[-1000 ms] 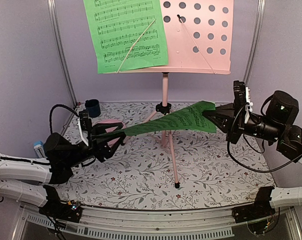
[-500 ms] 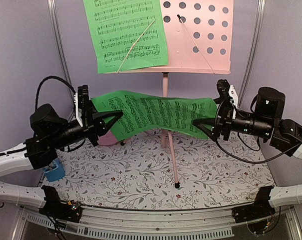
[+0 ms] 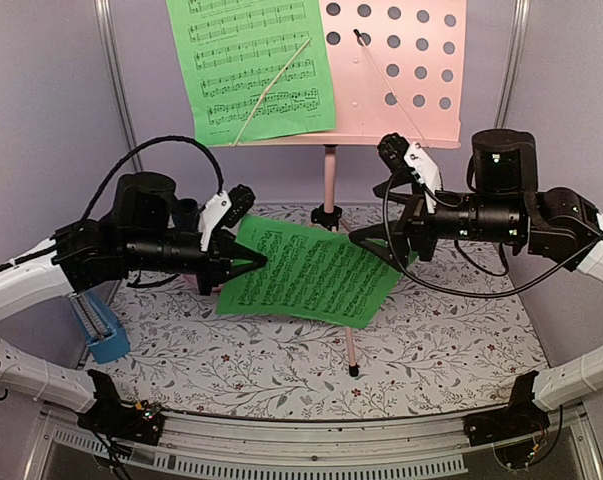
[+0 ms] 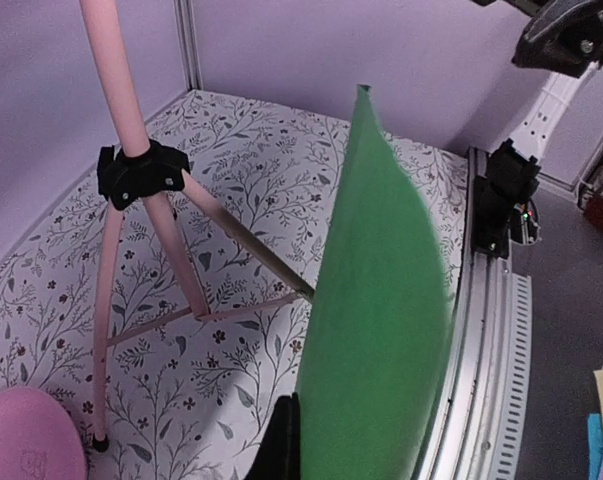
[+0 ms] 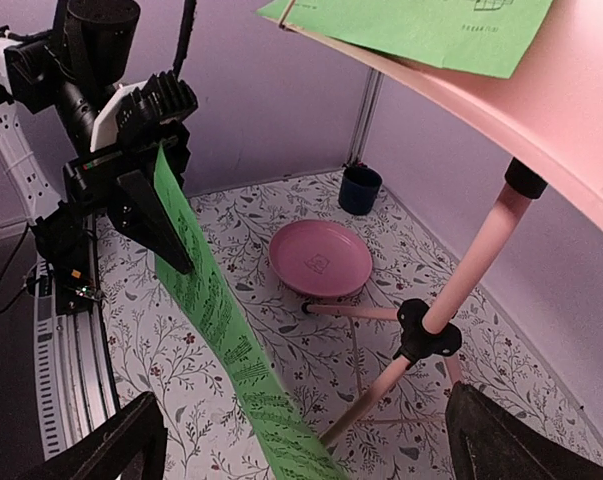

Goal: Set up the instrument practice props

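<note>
The pink music stand (image 3: 328, 190) stands at the back centre, and one green sheet-music page (image 3: 256, 65) rests on the left half of its perforated desk (image 3: 406, 70). My left gripper (image 3: 251, 263) is shut on the left edge of a second green page (image 3: 311, 275), which hangs tilted in the air before the stand's pole. In the left wrist view that page (image 4: 381, 330) rises edge-on from the left gripper (image 4: 296, 425). My right gripper (image 3: 376, 225) is wide open at the page's right end, its fingers (image 5: 116, 450) clear of the page (image 5: 206, 300). The blue metronome (image 3: 99, 325) stands at the far left.
A round pink disc (image 5: 321, 257) lies on the floral mat beside a tripod leg (image 5: 356, 311), with a small dark blue cup (image 5: 360, 188) in the back corner behind it. The tripod hub (image 4: 141, 172) and legs spread over the middle of the mat. A metal rail (image 3: 311, 440) borders the near edge.
The right gripper has opened and let go of the page. The left gripper, shut on its left edge, now holds it alone and has moved rightward; the page hangs tilted instead of stretched between both arms.
</note>
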